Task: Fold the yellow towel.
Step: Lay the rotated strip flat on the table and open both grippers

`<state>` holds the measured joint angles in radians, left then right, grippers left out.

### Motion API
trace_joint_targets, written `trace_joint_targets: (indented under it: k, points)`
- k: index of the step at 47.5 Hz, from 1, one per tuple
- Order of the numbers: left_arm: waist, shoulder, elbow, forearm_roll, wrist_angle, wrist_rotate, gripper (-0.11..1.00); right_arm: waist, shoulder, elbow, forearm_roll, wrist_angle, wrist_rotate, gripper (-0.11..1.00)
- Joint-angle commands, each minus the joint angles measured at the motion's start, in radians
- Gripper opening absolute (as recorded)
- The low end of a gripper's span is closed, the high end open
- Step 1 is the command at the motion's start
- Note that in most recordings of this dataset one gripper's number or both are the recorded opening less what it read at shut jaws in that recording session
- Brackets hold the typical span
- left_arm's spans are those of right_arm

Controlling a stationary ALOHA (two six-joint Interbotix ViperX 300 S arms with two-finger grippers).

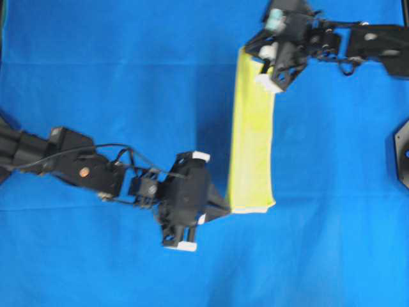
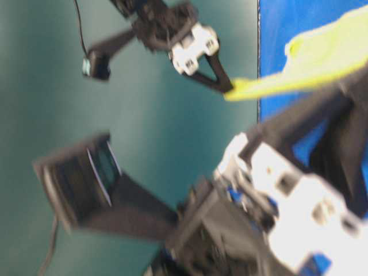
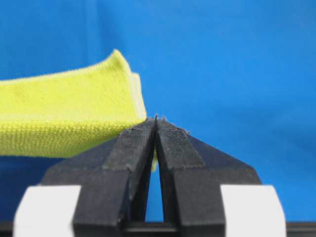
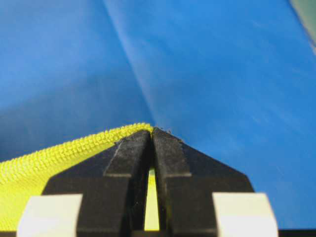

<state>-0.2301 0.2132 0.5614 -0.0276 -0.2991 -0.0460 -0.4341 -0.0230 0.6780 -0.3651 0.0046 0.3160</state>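
The left pincer [image 1: 225, 208] is pinching one corner of the yellow towel [image 1: 252, 134] tight. The right pincer [image 1: 265, 71] is pinching the far corner tight too. The towel is stretching between them as a long folded strip, hanging over the big blue cloth [image 1: 115, 77] that is covering the tabletop.

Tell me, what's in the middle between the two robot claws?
The yellow towel stretches between them, over the blue cloth. The left gripper and right gripper each pinch an end, seen overhead.
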Motion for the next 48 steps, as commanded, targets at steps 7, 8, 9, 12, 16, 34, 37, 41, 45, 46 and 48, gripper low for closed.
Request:
trace_joint_targets:
  k: [7, 8, 9, 12, 16, 34, 37, 41, 45, 46, 48]
  points:
    - [-0.034, -0.061, 0.058, 0.002, -0.041, -0.015, 0.02, 0.025, 0.055, -0.098, -0.002, -0.008, -0.002, 0.02]
    - [-0.034, -0.063, 0.061, 0.002, -0.040, -0.015, 0.02, 0.028, 0.057, -0.101, 0.000, -0.008, -0.002, 0.02]
    - [-0.034, -0.063, 0.063, 0.002, -0.040, -0.015, 0.02, 0.029, 0.060, -0.106, -0.002, -0.008, -0.002, 0.02]
    - [-0.034, -0.069, 0.071, 0.002, -0.040, -0.015, 0.02, 0.031, 0.063, -0.109, 0.000, -0.009, -0.002, 0.02]
    - [-0.031, -0.071, 0.075, 0.003, -0.040, -0.014, 0.02, 0.032, 0.063, -0.106, 0.000, -0.009, -0.002, 0.02]
    - [-0.021, -0.069, 0.071, 0.002, -0.035, -0.012, 0.10, 0.037, 0.064, -0.092, -0.005, -0.014, -0.012, 0.02]
    - [-0.021, -0.071, 0.069, 0.003, -0.035, -0.002, 0.25, 0.038, 0.066, -0.092, -0.005, -0.014, -0.012, 0.03]
    - [-0.021, -0.071, 0.067, 0.002, -0.034, 0.000, 0.49, 0.044, 0.066, -0.092, -0.006, -0.015, -0.017, 0.20]
    - [-0.021, -0.075, 0.064, 0.002, -0.032, 0.002, 0.67, 0.051, 0.066, -0.092, -0.015, -0.020, -0.025, 0.47]
    - [-0.020, -0.078, 0.064, 0.003, -0.032, 0.003, 0.70, 0.051, 0.066, -0.092, -0.020, -0.021, -0.028, 0.54]
    - [-0.020, -0.083, 0.063, 0.002, -0.032, 0.003, 0.72, 0.054, 0.066, -0.091, -0.025, -0.023, -0.031, 0.63]
